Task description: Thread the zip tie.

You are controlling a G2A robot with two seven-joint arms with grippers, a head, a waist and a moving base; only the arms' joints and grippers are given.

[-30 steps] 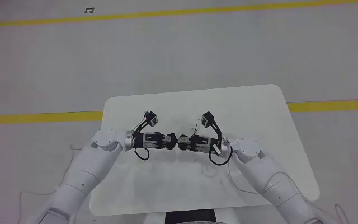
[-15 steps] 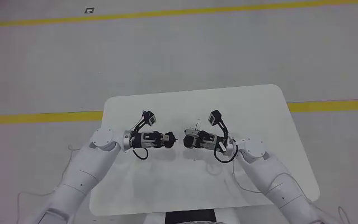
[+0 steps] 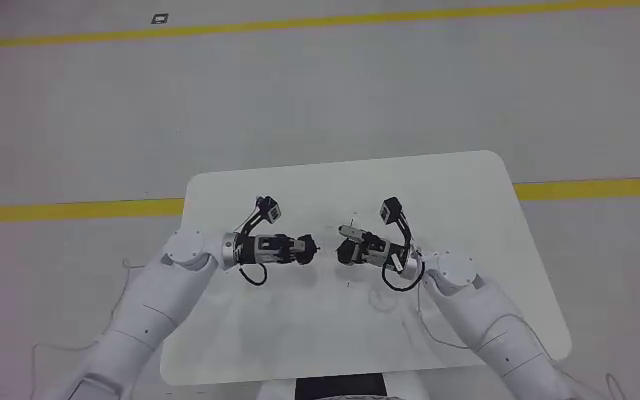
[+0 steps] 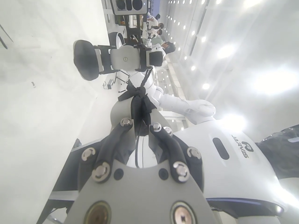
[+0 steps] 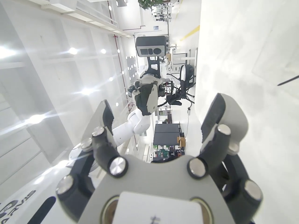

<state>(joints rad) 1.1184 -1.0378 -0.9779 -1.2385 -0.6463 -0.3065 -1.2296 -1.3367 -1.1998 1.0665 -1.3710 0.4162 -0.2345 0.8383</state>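
Note:
My left gripper point(image 3: 306, 245) point(image 4: 139, 107) hangs over the middle of the white table point(image 3: 470, 200), shut on a thin black zip tie point(image 4: 137, 146) whose strap runs back between its fingers. My right gripper point(image 3: 343, 243) point(image 5: 162, 108) faces it across a small gap, open with nothing between its pads. In the left wrist view the right gripper point(image 4: 119, 61) is farther off with its jaws spread. The right wrist view has the left gripper point(image 5: 146, 100) farther off, closed. The tie is too small to make out in the top view.
A thin dark strip point(image 5: 287, 80) lies on the table beside my right gripper. The table's edges are well away from both grippers. Yellow floor lines point(image 3: 90, 210) run behind the table.
The two grippers were touching tip to tip a second ago. They have drawn apart, the right one pulling back to the right and sinking slightly.

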